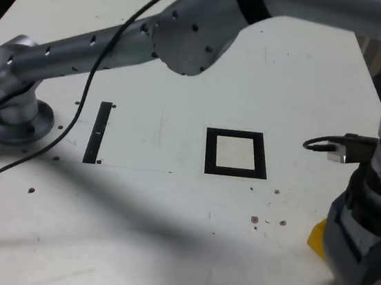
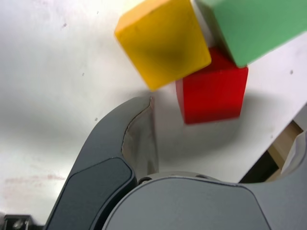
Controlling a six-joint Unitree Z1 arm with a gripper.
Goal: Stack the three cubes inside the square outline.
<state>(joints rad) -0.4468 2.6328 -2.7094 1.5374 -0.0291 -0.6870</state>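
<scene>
Going left to right in the exterior view, we pass the thin black strip (image 1: 98,132), the empty square outline (image 1: 236,153), then our gripper (image 1: 360,264) low at the bench's (image 1: 163,250) right edge. Its jaws stand open, holding nothing. The yellow cube (image 2: 163,40), red cube (image 2: 212,88) and green cube (image 2: 254,26) huddle touching; closing here could nudge neighbours off the white, speckled bench.

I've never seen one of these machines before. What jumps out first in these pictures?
The long grey arm sweeps across the white table from its base at the exterior view's left. An empty black square outline sits mid-table. In the wrist view, the yellow cube, green cube and red cube huddle close ahead of the gripper, near the table's edge.
</scene>
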